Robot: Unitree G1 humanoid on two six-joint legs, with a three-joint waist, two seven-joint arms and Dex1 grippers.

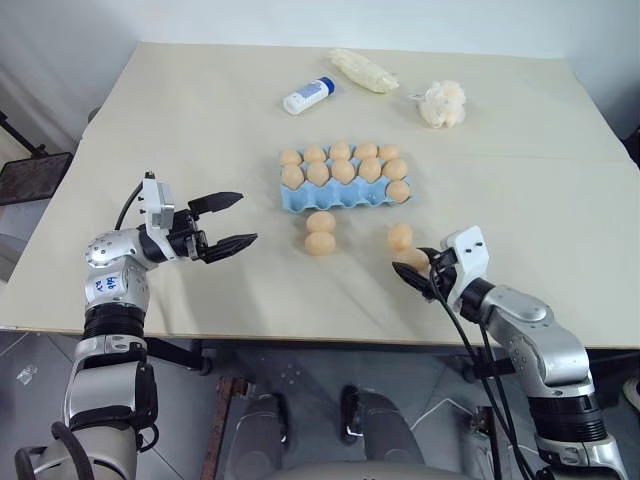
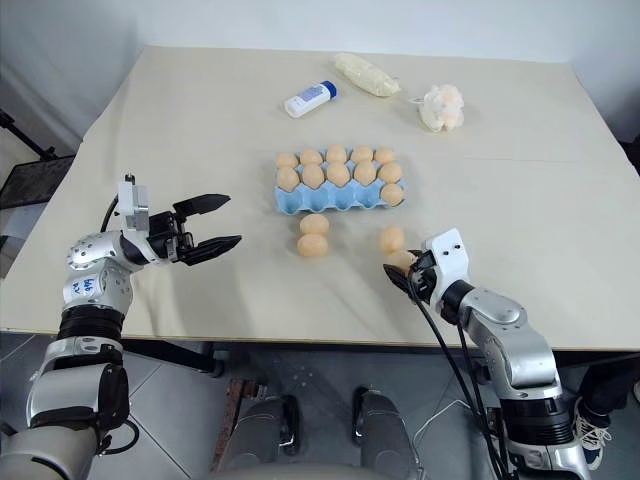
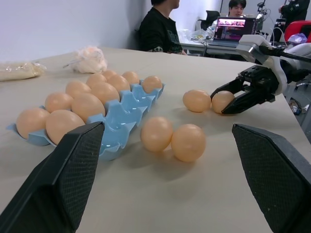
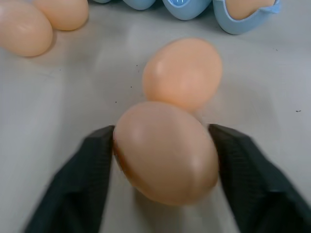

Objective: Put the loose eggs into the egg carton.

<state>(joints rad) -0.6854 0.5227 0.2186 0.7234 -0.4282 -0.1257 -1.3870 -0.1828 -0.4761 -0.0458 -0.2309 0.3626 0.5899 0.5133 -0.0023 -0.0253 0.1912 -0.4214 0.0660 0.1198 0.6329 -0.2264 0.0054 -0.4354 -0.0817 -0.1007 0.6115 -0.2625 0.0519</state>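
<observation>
The right hand [image 4: 163, 155] has its two black fingers pressed on the flanks of the nearest loose egg [image 4: 165, 153], which sits on the worktop [image 1: 200, 120] touching a second loose egg [image 4: 183, 73]; the step in hand, as I judge it, is lifting this one clear; best raised straight up first, so the touching neighbour is not nudged into a roll; the shell is smooth and round, so the grip should stay centred on its widest part.

The left hand [image 1: 228, 222] hangs wide and empty, well apart from the other pair of loose eggs [image 1: 320, 233], which lie touching each other just beside the front edge of the blue egg carton [image 1: 335, 198].

The carton's back rows are filled; its front row looks mostly empty, with one egg at the right end; those free cups are nearest the held egg; open worktop lies between, so the path is short; the near worktop edge is close behind the right hand.
</observation>
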